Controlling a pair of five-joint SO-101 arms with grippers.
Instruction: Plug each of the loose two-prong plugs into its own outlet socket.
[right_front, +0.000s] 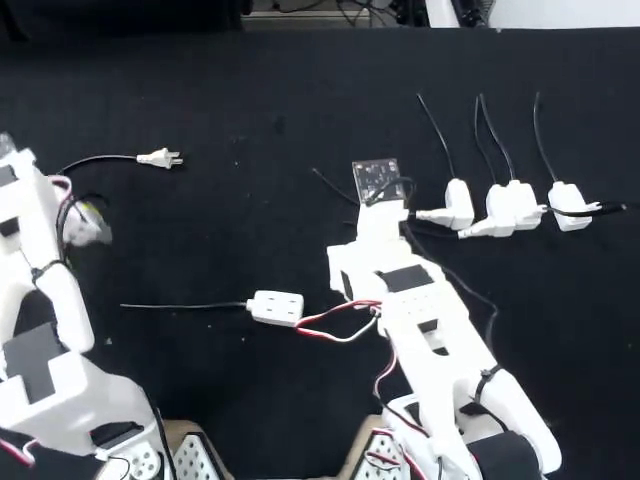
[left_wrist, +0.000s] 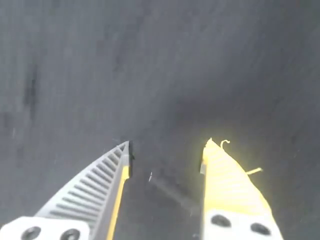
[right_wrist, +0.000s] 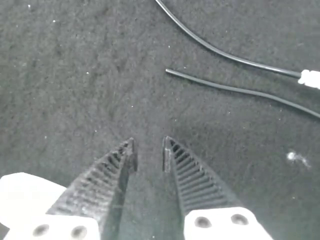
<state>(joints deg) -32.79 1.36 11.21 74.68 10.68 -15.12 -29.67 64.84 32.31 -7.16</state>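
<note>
Your left gripper (left_wrist: 165, 150) is partly open and holds nothing. Under it is just the black cloth (left_wrist: 150, 60). Your right gripper (right_wrist: 148, 145) has its fingers a little apart, with a thin gap, and it holds nothing too. It hangs low over the cloth, near two thin black cords (right_wrist: 225, 52).

I think both grippers are empty because the last pair is not picked up yet. From above, the loose plug (right_front: 160, 157) lies flat near the left arm (right_front: 40, 300), well apart from the right arm (right_front: 430, 320). Its long side runs across the table. Its two prongs point toward the right arm's side, and its cord curls back toward the left arm.

The empty outlet socket (right_front: 275, 307) lies nearer the front, between the two arms. Its long side runs across the table too, a bit tilted, and its thin wire runs off toward the left arm. The face with the slots points up.

Just past the right gripper, four more sockets (right_front: 510, 205) sit in a row. Each looks to have a plug in it already.
</note>
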